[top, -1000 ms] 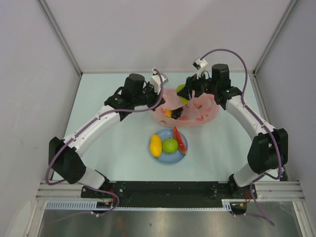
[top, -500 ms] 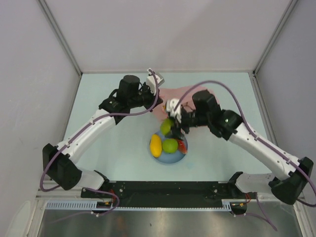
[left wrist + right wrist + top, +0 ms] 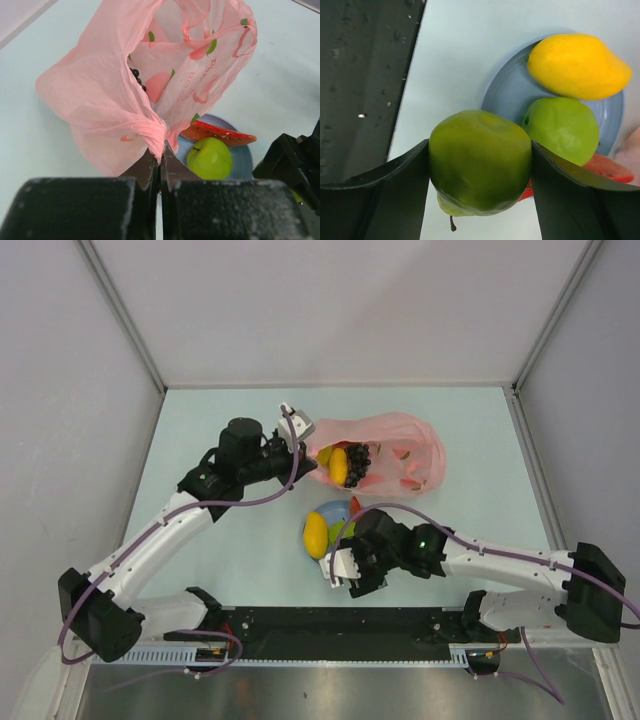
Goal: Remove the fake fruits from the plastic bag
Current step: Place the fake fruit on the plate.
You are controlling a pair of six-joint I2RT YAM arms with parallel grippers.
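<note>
The pink plastic bag (image 3: pixel 400 455) lies at the back of the table, and my left gripper (image 3: pixel 300 443) is shut on a bunched edge of it (image 3: pixel 152 131). Inside it show a yellow fruit (image 3: pixel 339 466) and a dark grape bunch (image 3: pixel 358 461). My right gripper (image 3: pixel 480 172) is shut on a green pear (image 3: pixel 480 162), held just above the table by the near edge of the light blue plate (image 3: pixel 505 95). On the plate lie a yellow fruit (image 3: pixel 577 67), a green apple (image 3: pixel 562 130) and a red slice (image 3: pixel 607 171). From above, my right gripper (image 3: pixel 352 552) hides the pear.
The black base rail (image 3: pixel 340 620) runs close to my right gripper at the near edge. White walls enclose the table on three sides. My right forearm (image 3: pixel 500 562) stretches low across the near right of the table.
My right arm has carried the green pear out of the bag and down to the plate's near side. My left arm drew back left, still holding the bag's edge.
</note>
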